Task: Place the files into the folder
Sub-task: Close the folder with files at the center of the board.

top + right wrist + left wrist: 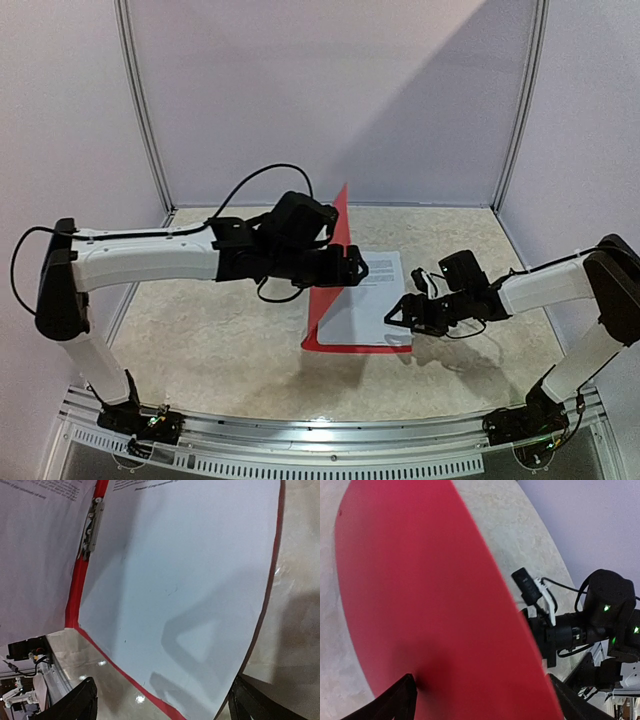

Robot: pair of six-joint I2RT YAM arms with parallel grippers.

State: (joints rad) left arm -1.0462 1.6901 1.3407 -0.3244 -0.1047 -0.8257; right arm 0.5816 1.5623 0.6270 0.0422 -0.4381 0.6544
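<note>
The folder (338, 222) lay open on the table (220, 340), its red cover raised steeply in front of the left gripper (355, 267), whose fingers (400, 702) were spread wide and clamped nothing. The files (365, 300) lay flat on the lower cover, beside the metal clip (91, 527) at the spine. The right gripper (400, 320) hovered over the sheets' near right corner, jaws apart, holding nothing.

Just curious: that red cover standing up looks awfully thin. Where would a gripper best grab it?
Probably its free top edge, coming from above and pinching across both faces. The folder cover stands nearly upright off the spine and is sheet-thin, so only its edge suits a pinch.
</note>
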